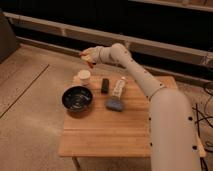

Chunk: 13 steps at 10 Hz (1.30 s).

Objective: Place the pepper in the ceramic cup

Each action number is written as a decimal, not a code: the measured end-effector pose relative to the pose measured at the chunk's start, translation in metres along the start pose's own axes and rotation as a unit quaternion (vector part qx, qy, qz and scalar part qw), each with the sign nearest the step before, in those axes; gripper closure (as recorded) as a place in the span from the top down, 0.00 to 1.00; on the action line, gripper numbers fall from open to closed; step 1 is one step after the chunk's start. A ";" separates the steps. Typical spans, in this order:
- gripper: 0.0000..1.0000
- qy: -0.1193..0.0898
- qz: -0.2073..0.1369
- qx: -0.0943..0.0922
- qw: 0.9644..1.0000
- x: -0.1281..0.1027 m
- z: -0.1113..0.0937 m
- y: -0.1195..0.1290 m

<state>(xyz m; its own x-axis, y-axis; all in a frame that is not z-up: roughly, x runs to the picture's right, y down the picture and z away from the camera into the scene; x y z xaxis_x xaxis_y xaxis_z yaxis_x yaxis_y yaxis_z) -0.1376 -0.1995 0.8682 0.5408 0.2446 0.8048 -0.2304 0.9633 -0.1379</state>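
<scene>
My gripper [89, 56] hangs in the air above and a little behind the whitish ceramic cup [84, 76], which stands upright at the table's far left corner. A small red-orange tip of the pepper [82, 52] sticks out at the gripper's left side. The fingers are closed on it and the rest of the pepper is hidden by them. The gripper is clear of the cup, well above its rim. I cannot see inside the cup.
A wide dark bowl [77, 98] sits in front of the cup. A small dark upright block [105, 85], a white bottle lying down [119, 87] and a blue-grey pad [114, 104] lie to the right. The wooden table [107, 135] has bare boards at the front.
</scene>
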 end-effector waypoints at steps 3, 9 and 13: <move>0.00 -0.007 0.012 -0.022 1.000 0.000 0.016 0.008; 0.08 -0.020 0.019 -0.061 0.998 0.008 0.051 0.015; 0.52 -0.016 0.046 -0.058 0.997 0.019 0.046 0.004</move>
<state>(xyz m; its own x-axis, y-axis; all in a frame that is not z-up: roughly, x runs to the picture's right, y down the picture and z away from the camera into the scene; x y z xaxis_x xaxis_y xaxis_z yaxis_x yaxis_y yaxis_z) -0.1655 -0.1964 0.9100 0.4958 0.3311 0.8029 -0.1827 0.9436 -0.2763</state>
